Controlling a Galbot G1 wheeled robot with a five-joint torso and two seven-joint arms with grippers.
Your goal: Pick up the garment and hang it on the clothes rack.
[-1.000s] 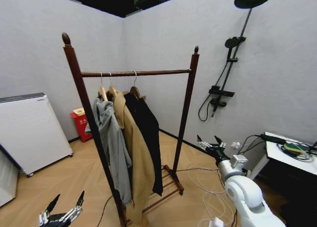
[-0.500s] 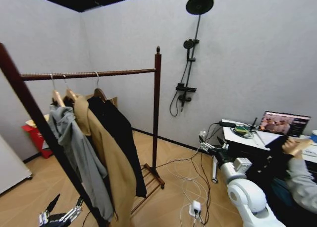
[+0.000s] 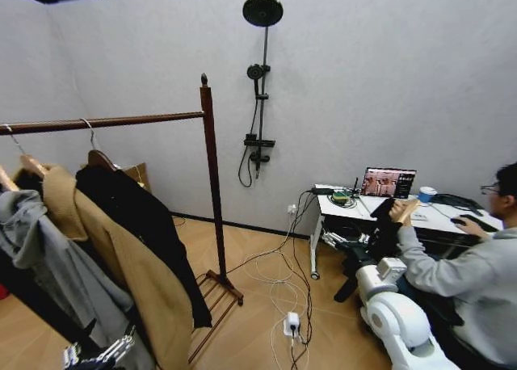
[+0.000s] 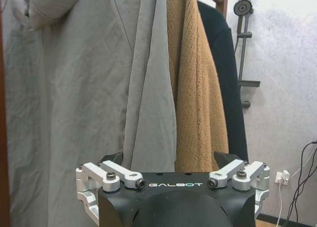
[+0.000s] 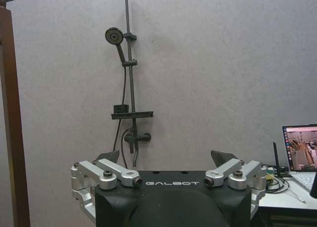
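Left wrist view has the left gripper [image 4: 173, 167] with its fingers spread wide and nothing between them, facing the hanging clothes at close range. Right before it hangs the grey hooded sweatshirt [image 4: 89, 88], beside that the long tan coat [image 4: 195, 88], and behind the tan coat the garment [image 4: 228, 83], plain black, hanging full length.

From the head camera the left gripper [image 3: 97, 355] sits low at the robot's left, just in front of the lower part of the grey sweatshirt [image 3: 48, 257]. The garment [image 3: 141, 224] hangs on a hanger from the rail of the clothes rack [image 3: 212, 184], outermost of the three, next to the tan coat [image 3: 121, 281] and nearest the rack's knob-topped post.

Right wrist view has the right gripper [image 5: 168, 160] likewise open wide and holding nothing, pointed at the grey wall with the shower fitting [image 5: 124, 88]. From the head camera the right gripper [image 3: 359, 249] is held out low on the robot's right, well apart from the rack, near a desk [image 3: 355, 208] bearing a laptop [image 3: 388, 182].
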